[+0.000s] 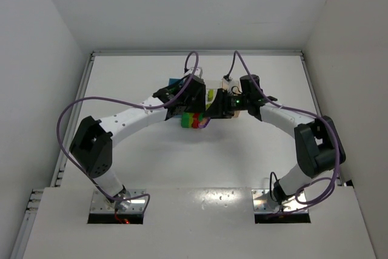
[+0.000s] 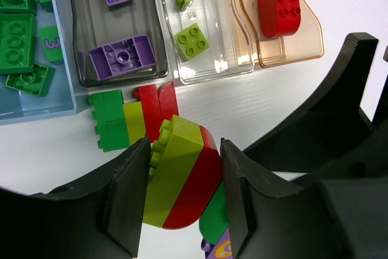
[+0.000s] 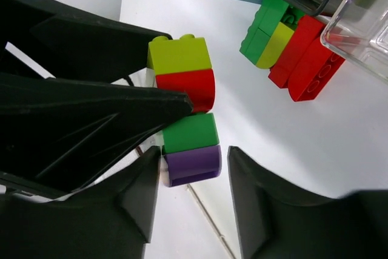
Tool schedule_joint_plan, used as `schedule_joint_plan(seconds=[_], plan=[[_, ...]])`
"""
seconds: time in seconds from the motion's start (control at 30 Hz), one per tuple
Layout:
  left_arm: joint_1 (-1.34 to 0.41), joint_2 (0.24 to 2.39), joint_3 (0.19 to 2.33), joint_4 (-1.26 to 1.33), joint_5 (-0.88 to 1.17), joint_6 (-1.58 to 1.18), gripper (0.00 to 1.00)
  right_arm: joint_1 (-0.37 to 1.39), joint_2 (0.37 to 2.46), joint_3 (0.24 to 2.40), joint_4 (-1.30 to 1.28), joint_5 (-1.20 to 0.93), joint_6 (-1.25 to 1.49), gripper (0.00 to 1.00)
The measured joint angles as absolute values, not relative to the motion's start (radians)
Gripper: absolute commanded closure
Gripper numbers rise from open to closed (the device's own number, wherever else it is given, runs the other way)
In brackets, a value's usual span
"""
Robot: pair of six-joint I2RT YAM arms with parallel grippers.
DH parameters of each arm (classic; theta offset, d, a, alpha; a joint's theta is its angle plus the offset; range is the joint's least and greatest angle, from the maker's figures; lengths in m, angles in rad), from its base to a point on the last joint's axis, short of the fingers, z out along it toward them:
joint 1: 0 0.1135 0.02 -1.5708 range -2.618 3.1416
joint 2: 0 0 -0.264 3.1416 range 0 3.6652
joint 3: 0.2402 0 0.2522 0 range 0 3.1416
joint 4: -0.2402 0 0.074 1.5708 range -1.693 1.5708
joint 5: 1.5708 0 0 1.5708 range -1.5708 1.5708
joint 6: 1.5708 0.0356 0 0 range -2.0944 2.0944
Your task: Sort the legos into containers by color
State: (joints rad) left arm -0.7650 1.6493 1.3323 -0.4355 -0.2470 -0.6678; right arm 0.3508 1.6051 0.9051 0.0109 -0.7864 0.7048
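A stack of joined legos [image 2: 182,174], yellow-green, red, green and purple, hangs well above the table. My left gripper [image 2: 185,156] is shut on its yellow-green and red bricks. In the right wrist view my right gripper [image 3: 194,162] is open around the purple end brick [image 3: 193,163]; one finger touches it and the other stands off. Behind them stand four bins. The blue bin [image 2: 36,110] holds green bricks and the dark grey bin [image 2: 115,19] purple ones. The clear bin [image 2: 224,34] holds yellow-green ones and the tan-orange bin [image 2: 306,40] a red one. In the top view both grippers meet at the stack [image 1: 194,121].
A second clump of green, yellow-green and red legos [image 2: 130,116] lies on the table against the front of the blue and grey bins. It also shows in the right wrist view [image 3: 285,47]. White walls enclose the table on three sides.
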Motion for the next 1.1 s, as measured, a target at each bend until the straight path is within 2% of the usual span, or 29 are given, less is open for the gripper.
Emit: schedule_joint_plan(seconds=[0.07, 0.1, 0.23, 0.33, 0.7, 0.93, 1.1], plan=[[-0.763, 1.647, 1.332, -0.435, -0.244, -0.668, 1.0, 0.352, 1.606, 0.905, 0.022, -0.793, 0.713, 0.64], [-0.763, 1.646, 1.332, -0.436, -0.244, -0.667, 1.0, 0.354, 1.607, 0.906, 0.025, -0.794, 0.714, 0.74], [-0.747, 1.639, 1.332, -0.448, -0.237, -0.667, 1.0, 0.355, 1.617, 0.905, 0.053, -0.81, 0.735, 0.91], [-0.725, 1.636, 1.332, -0.45, -0.213, -0.675, 1.0, 0.357, 1.617, 0.895, 0.087, -0.812, 0.744, 0.96], [-0.606, 1.577, 1.309, -0.44, -0.238, -0.686, 1.0, 0.397, 1.534, 0.824, 0.089, -0.9, 0.725, 0.98], [-0.586, 1.451, 1.163, -0.466, -0.236, -0.668, 1.0, 0.408, 1.485, 0.823, -0.01, -0.9, 0.601, 0.98], [-0.508, 1.395, 1.044, -0.53, -0.172, -0.593, 1.0, 0.408, 1.477, 0.831, -0.072, -0.887, 0.54, 0.98]])
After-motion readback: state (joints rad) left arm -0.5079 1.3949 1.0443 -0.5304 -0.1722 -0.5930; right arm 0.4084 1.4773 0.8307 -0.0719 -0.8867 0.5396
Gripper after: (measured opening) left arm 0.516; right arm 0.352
